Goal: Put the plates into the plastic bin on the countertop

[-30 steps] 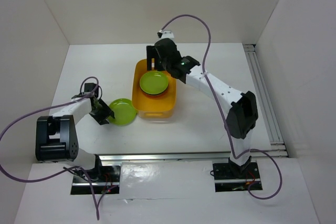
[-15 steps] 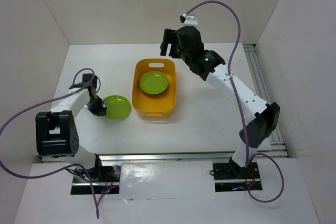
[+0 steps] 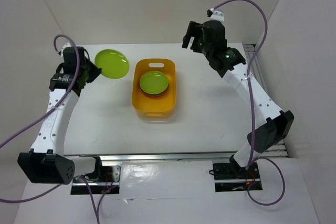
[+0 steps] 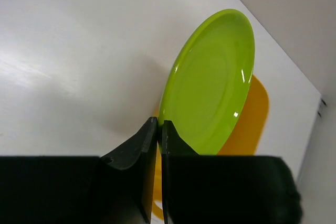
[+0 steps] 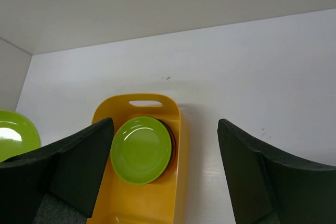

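Bin [image 3: 152, 109]: sitting at frame centre, holding green plate [image 3: 154, 82] atop orange plate [image 5: 172, 141].
Left hand [image 4: 159, 129]: pinching narrow on second green plate [image 3: 112, 63] rim, upper left, above table [image 3: 105, 124].
Right hand [image 3: 192, 38]: gaping wide, carrying nothing.
Remaining: likely lowering second green plate into bin.

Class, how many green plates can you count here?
2. One plate is gripped by the left gripper; the other plate lies in the bin, where more may hide underneath.
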Tool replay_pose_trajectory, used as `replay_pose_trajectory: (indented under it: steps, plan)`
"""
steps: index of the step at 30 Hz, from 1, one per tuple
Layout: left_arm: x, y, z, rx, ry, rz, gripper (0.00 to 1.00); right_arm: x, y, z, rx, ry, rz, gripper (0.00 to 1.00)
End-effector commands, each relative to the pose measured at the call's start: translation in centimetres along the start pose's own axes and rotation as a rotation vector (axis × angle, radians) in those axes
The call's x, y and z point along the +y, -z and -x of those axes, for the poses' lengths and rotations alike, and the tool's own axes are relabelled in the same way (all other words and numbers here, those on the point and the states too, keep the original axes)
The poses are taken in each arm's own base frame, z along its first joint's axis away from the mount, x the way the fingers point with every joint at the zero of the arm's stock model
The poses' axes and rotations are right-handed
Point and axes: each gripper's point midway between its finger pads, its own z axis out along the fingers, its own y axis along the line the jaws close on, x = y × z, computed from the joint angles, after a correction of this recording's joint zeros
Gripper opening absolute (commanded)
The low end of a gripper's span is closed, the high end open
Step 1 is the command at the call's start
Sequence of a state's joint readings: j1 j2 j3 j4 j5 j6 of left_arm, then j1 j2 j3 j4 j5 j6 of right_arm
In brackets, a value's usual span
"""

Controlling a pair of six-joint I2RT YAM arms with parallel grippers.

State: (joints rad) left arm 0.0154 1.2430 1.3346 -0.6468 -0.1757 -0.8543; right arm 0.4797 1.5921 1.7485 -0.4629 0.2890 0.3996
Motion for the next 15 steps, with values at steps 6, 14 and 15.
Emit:
replay_pose_trajectory:
  steps: [6, 14, 15]
  plan:
    - [-11.3, -3.1, -7.9, 0.178, -0.208, -0.286, 0.00, -0.7, 3.0, 2.9, -0.059, -0.048, 0.031, 0.87]
    - [-12.4, -9.0, -13.1, 0.272, -0.289, -0.223, 0.00, -1.9, 3.8, 2.1, -0.039, -0.056, 0.022, 0.87]
    - [-12.6, -9.3, -13.8, 0.282, -0.311, -0.225, 0.00, -2.1, 4.1, 1.9, -0.032, -0.055, 0.019, 0.87]
